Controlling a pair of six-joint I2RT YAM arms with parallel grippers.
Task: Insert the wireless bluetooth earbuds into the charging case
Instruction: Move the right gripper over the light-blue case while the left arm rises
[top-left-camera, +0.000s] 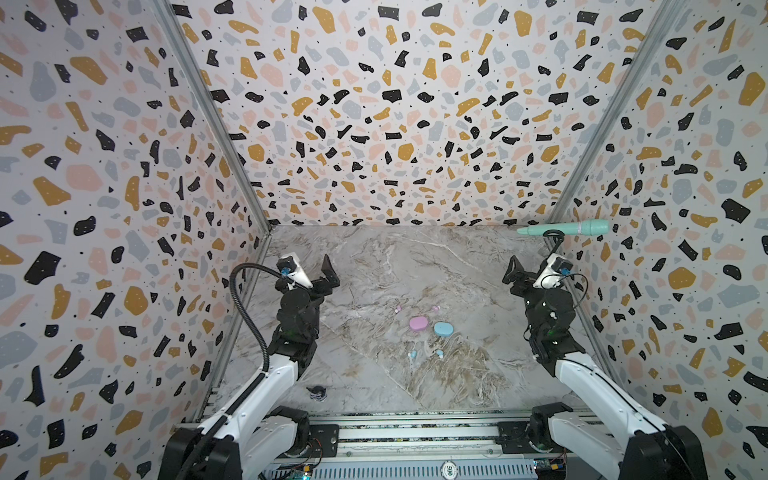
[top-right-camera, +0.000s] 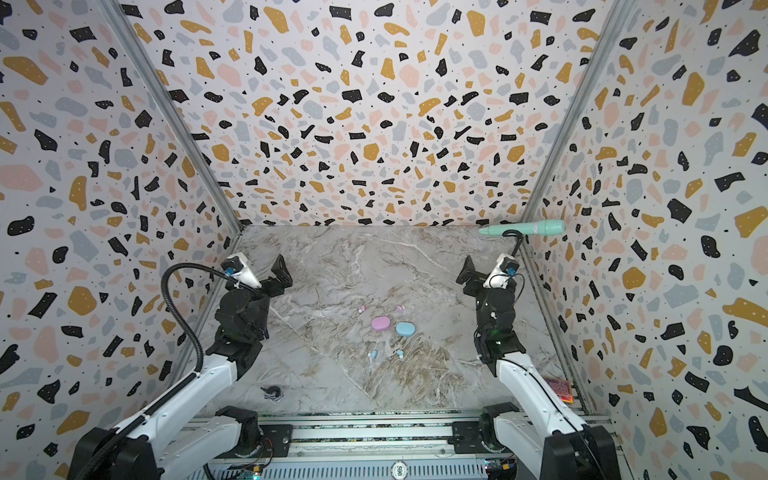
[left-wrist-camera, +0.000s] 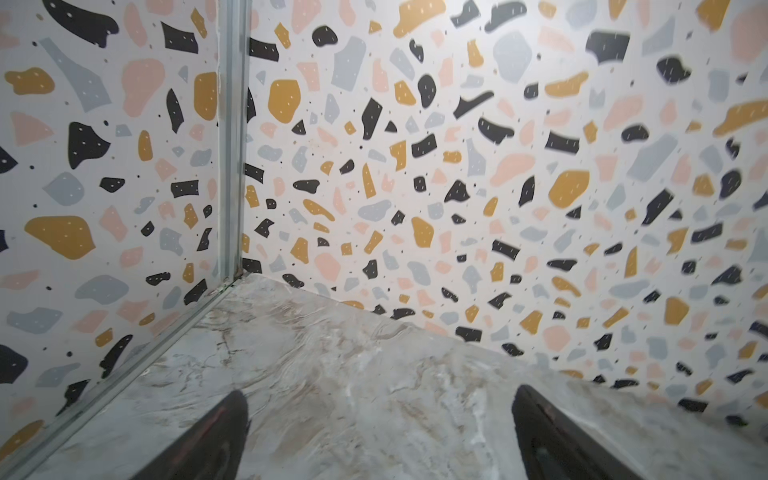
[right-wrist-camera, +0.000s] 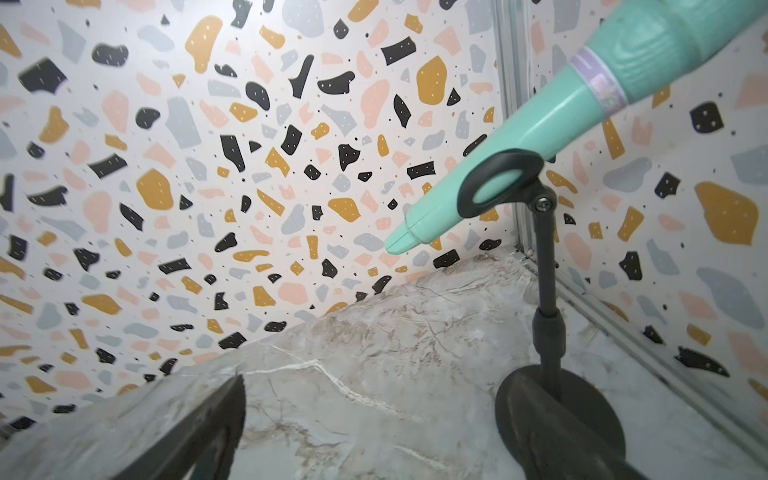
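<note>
Earbuds (top-left-camera: 398, 308) lie loose on the marble table (top-left-camera: 415, 257), four tiny ones near the middle. In both top views the two pink earbuds (top-left-camera: 435, 308) (top-right-camera: 362, 308) sit just behind the pink case (top-left-camera: 418, 323) (top-right-camera: 381, 323), one on each side and not touching it. The two blue earbuds (top-left-camera: 412, 354) (top-right-camera: 400, 353) sit in front of the cases, a little apart from each other. The blue case (top-left-camera: 443, 329) (top-right-camera: 405, 328) lies just beside the pink one. Both cases look closed.

Only the top views show the earbuds and cases. They also show a small dark thing (top-left-camera: 318, 392) on the table near the left arm; I cannot tell what it is.

The left gripper (top-left-camera: 328, 270) is up off the table at the left side, well away from the earbuds. The left wrist view shows it best: the left gripper (left-wrist-camera: 380, 390) has its two dark fingers spread wide with nothing between them, only bare table and the speckled walls (left-wrist-camera: 415, 166) ahead.

The right gripper (top-left-camera: 510, 269) is at the right side. In the right wrist view its fingers (right-wrist-camera: 224, 415) are spread wide too and hold nothing. This view shows up close a mint green stick-shaped thing (right-wrist-camera: 519, 137) sitting tilted in the ring of a black stand (right-wrist-camera: 546, 270) near the back corner. The top views show it small and far off (top-left-camera: 565, 228).
</note>
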